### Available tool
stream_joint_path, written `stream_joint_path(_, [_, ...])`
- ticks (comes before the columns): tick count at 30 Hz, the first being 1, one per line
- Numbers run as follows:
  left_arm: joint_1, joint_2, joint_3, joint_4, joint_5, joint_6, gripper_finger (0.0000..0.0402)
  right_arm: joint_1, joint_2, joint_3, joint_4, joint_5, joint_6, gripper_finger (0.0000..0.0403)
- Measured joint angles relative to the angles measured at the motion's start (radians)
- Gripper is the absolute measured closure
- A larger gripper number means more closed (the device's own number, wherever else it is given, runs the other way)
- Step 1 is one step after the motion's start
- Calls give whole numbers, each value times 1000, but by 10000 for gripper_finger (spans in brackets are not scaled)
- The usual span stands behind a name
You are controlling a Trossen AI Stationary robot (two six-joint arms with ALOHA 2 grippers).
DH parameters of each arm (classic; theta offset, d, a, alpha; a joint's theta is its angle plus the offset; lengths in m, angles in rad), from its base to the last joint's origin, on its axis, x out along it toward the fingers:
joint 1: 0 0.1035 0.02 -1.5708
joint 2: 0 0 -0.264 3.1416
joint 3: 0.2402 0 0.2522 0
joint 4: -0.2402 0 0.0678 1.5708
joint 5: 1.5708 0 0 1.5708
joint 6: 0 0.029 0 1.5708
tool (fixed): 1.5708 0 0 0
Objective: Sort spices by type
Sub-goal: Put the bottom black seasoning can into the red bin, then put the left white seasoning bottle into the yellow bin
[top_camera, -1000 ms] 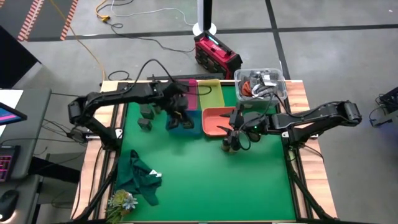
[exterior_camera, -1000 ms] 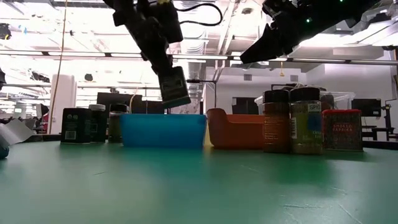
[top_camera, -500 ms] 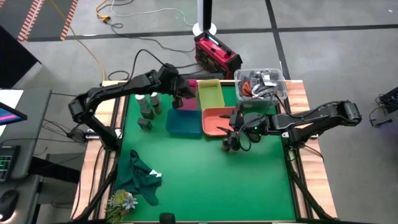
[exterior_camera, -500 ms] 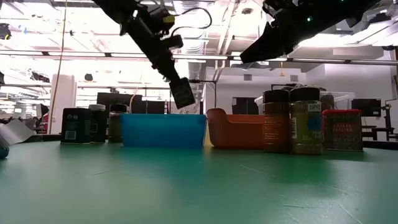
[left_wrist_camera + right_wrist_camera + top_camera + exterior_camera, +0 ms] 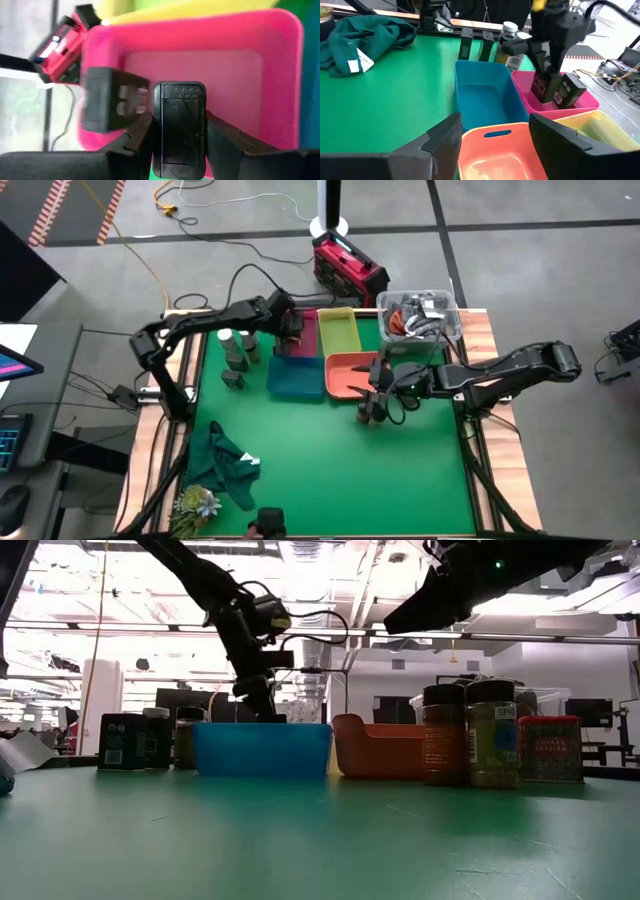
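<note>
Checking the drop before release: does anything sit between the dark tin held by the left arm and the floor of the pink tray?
Nothing visible blocks it. The left gripper holds a dark tin over bare floor of the pink tray. A second dark tin already lies in the tray, close beside the held one, not under it.

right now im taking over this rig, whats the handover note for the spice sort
Left gripper is shut on a dark boxy tin, low inside the pink tray, not yet released.
Right gripper is open, hovering by the orange tray, holding nothing.
Done: another dark tin already lies in the pink tray.
Left: two dark tins and two white-topped jars near the table's left side; two dark round jars and a red cube tin by the orange tray. Blue tray and yellow-green tray look empty.
</note>
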Motion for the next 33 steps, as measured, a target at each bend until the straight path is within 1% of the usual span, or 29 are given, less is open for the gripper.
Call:
stream_joint_path(5, [-1, -6, 1, -8, -5, -3, 253, -1, 0, 0, 3, -6, -5, 143])
stream_joint_path(12, [-1, -2, 1, -23, 42, -43, 209, -1, 0, 0, 3, -7, -6, 143])
stream_joint_path(17, [-9, -2, 1, -24, 42, -50, 182, 0, 0, 0, 4, -7, -2, 143])
stream_joint_path(19, [-15, -6, 14, -47, 28, -48, 176, 0, 0, 0, 4, -7, -2, 143])
stream_joint_path(21, [-24, -16, 54, -80, 25, -48, 174, 0, 0, 0, 3, -7, 0, 143])
stream_joint_path(23, [-25, -36, 108, -136, 25, -50, 173, 0, 0, 0, 2, -7, 0, 143])
stream_joint_path(25, [-25, -46, 169, -227, 21, -54, 173, -1, 0, 0, -1, -7, 0, 143])
stream_joint_path(28, [-13, -42, 251, -381, -14, -94, 172, -1, 0, 0, -5, -7, 0, 143])
stream_joint_path(30, [4, -44, 280, -452, -43, -134, 173, -1, 0, 0, -5, -7, -1, 143])
stream_joint_path(33, [48, -44, 283, -547, -85, -192, 173, 0, 0, 0, -8, -8, 0, 143])
